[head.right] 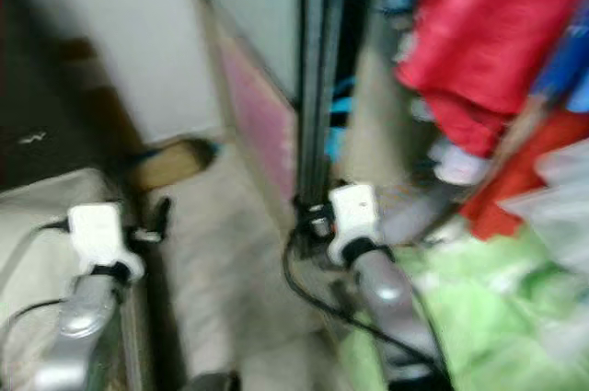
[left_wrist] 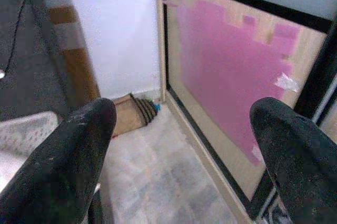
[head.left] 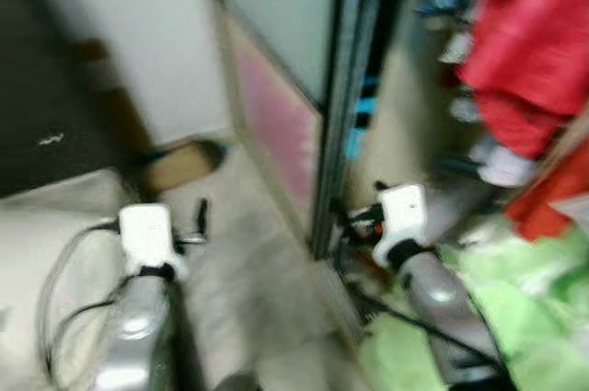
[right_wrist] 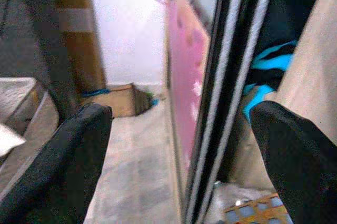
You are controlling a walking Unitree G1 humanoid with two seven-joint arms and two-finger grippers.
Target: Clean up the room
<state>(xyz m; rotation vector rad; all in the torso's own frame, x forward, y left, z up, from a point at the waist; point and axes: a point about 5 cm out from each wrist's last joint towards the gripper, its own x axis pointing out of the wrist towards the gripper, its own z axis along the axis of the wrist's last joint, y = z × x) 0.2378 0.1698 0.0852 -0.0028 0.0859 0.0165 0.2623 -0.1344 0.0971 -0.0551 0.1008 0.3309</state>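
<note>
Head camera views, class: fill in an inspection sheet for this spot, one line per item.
Surface: pale floor, blurred.
Job's things: red garment hanging in the wardrobe; green fabric heaped below.
Clutter: cardboard box at the wall.
Grippers: left pincer open, holding nothing; right pincer open, beside the sliding door.
Cables: black cable along the right arm.
Surroundings: white wall.

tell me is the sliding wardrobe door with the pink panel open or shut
Open. The pink-panelled sliding door is pushed aside, and past its dark edge hanging red clothes and a blue item inside show.
</note>
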